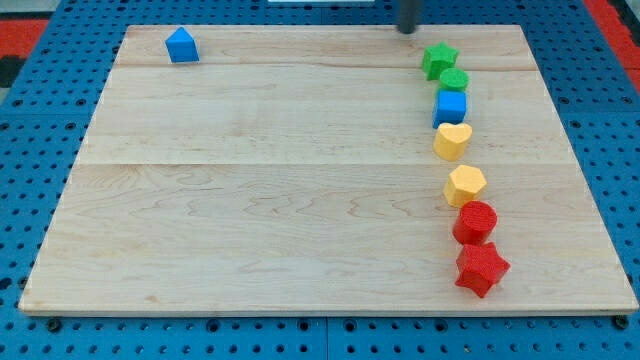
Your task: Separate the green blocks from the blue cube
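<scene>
A green star (pixel 438 58) lies near the board's top right. A green round block (pixel 454 80) touches it just below. The blue cube (pixel 451 107) sits right under the green round block, touching it. My tip (pixel 408 28) is at the view's top edge, a little up and left of the green star, apart from it.
Below the blue cube runs a column: a yellow heart (pixel 452 141), a yellow hexagon (pixel 465 185), a red round block (pixel 475 221) and a red star (pixel 481 268). A blue house-shaped block (pixel 182 46) lies at the top left. The wooden board (pixel 250 200) rests on a blue pegboard.
</scene>
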`<state>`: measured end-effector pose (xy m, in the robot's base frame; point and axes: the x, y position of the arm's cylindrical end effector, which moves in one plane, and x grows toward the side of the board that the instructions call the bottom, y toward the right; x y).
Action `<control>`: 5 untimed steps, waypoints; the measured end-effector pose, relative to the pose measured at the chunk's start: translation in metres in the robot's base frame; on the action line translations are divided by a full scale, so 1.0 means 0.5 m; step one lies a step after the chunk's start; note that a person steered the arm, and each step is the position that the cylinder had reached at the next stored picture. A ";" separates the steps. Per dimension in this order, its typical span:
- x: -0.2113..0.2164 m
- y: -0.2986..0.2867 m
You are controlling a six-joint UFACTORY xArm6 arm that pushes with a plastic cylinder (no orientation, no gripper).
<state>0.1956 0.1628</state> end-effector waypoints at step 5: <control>0.308 -0.018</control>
<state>0.3494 0.1537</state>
